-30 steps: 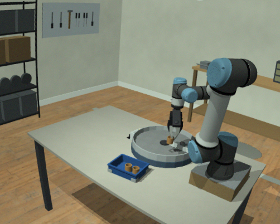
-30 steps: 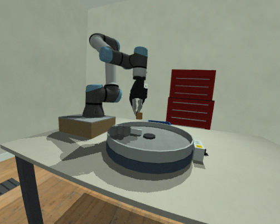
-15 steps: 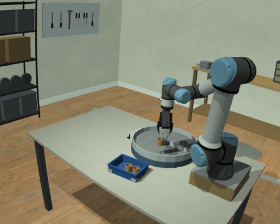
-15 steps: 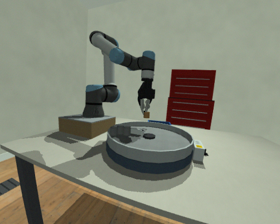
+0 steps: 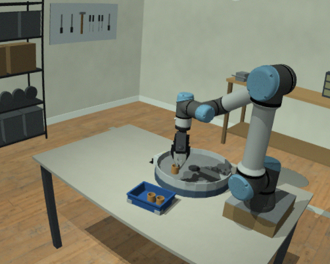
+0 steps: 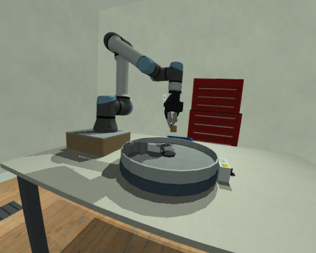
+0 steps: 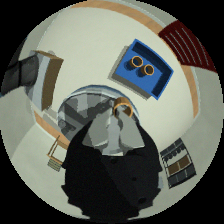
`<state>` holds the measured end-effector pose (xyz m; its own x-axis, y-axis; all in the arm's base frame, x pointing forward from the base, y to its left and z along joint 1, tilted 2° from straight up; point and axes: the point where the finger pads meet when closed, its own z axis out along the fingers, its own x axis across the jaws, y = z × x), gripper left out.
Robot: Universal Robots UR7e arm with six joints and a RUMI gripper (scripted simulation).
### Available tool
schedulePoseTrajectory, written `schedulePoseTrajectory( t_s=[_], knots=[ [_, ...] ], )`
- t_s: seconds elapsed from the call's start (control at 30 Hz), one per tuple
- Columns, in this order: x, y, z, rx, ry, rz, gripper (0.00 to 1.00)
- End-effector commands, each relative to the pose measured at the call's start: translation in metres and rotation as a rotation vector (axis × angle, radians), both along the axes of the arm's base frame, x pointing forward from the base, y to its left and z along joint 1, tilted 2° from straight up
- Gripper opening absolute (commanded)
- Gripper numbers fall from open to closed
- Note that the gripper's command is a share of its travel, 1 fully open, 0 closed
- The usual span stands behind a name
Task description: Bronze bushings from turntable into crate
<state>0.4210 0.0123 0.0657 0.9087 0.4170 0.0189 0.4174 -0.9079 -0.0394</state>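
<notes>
Top view: the end effector (image 5: 180, 163) grips a bronze bushing (image 5: 175, 169) over the turntable (image 5: 192, 188), carrying it toward the crate (image 5: 135, 198) near the bench's front edge. Exterior view: the bushing hangs above the rim. Wrist view: two bushings already lie in the crate; next, center over it and release.

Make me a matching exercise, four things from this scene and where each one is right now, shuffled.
Things:
1. Bronze bushing
2. Two bronze bushings
3. Steel bushings
4. Tool chest

Places:
A. On the turntable
B. In the blue crate
C. Behind the table, by the wall
D. Gripped in the hand, above the turntable

Pairs: 1-D, 2-B, 3-A, 4-C
</notes>
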Motion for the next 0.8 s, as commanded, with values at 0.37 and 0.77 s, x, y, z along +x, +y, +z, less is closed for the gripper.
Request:
schedulePoseTrajectory(
  t_s=[0.37, 0.77],
  knots=[
    [0.048, 0.064, 0.003, -0.003, 0.001, -0.001, 0.00],
    [0.077, 0.103, 0.004, -0.003, 0.001, -0.001, 0.00]
  ],
)
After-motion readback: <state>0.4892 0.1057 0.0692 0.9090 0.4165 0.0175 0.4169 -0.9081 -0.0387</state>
